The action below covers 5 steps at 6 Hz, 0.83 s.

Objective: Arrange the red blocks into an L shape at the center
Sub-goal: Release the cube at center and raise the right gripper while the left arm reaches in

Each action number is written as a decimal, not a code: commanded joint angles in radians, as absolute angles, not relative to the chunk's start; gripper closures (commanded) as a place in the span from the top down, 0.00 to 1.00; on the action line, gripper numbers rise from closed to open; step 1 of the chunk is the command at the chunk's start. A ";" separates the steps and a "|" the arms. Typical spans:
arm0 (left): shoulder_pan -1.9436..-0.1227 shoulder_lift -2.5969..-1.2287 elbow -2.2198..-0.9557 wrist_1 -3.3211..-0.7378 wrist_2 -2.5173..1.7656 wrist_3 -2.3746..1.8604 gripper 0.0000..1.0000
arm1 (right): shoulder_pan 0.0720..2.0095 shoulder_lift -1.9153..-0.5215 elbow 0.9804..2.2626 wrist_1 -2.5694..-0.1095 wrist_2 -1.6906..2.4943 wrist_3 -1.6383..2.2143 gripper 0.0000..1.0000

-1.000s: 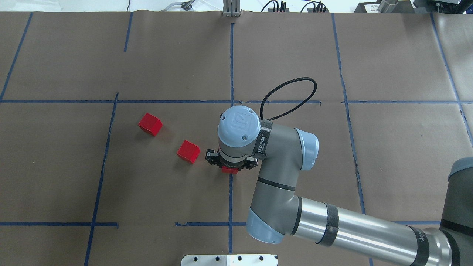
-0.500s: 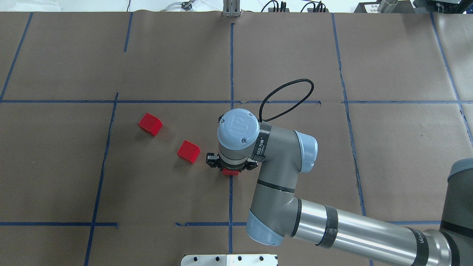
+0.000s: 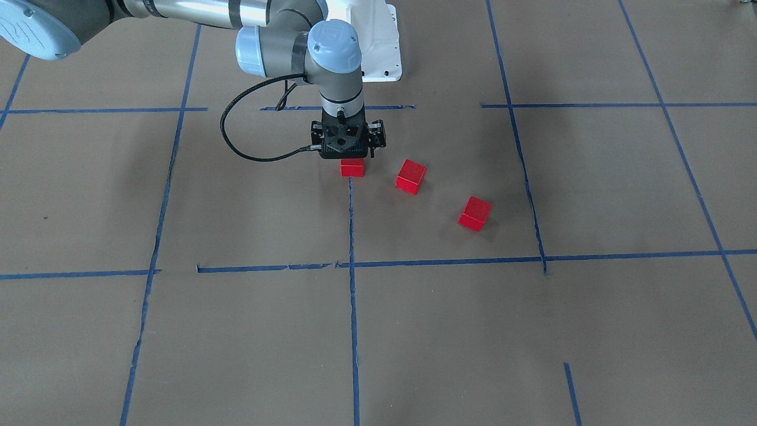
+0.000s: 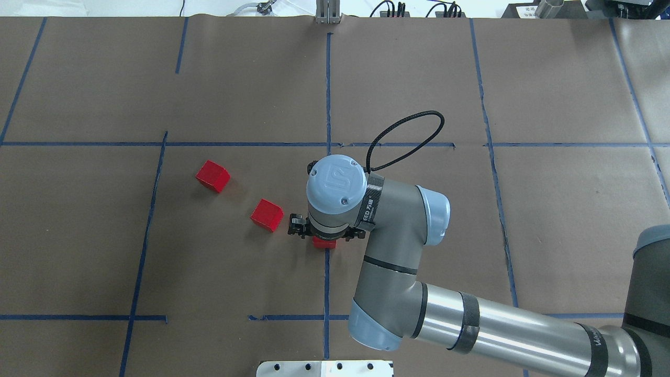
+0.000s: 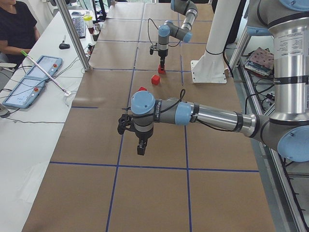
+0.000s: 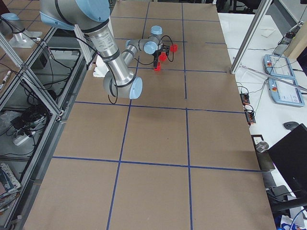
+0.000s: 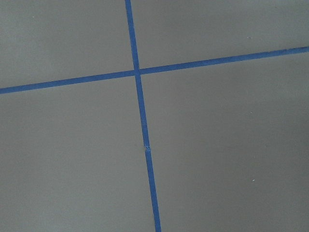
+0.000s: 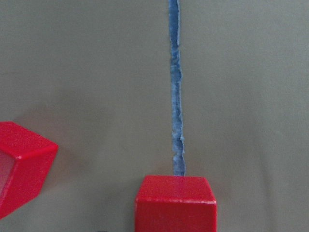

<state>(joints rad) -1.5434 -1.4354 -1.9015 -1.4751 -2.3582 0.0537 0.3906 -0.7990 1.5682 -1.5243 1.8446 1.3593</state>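
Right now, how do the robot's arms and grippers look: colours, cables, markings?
The right arm and left arm match: silver tubes, grey joints, light blue round caps. The right arm's end cap bears an embossed logo; beside it sits a black band with white lettering, and a black cable loops out. The right gripper and left gripper are black.

I see brown paper (image 4: 419, 78) covering the table, gridded with blue tape lines (image 4: 78, 143). Three red blocks rest on it: left block (image 4: 213, 176), middle block (image 4: 267, 214), third block (image 4: 324, 243) on the central line (image 4: 328, 94).
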 commanded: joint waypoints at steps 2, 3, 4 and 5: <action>-1.417 -1.488 -1.948 -1.482 -2.472 0.052 1.00 | 0.448 -0.941 1.827 -1.546 1.858 1.359 1.00; -1.331 -1.489 -1.994 -1.483 -2.471 -0.019 1.00 | 0.468 -1.013 1.924 -1.545 1.859 1.358 1.00; -1.221 -1.565 -2.034 -1.483 -2.464 -0.155 1.00 | 0.506 -1.082 1.968 -1.536 1.896 1.358 1.00; -1.103 -1.659 -2.034 -1.480 -2.456 -0.264 1.00 | 0.541 -1.095 1.971 -1.534 1.940 1.356 1.00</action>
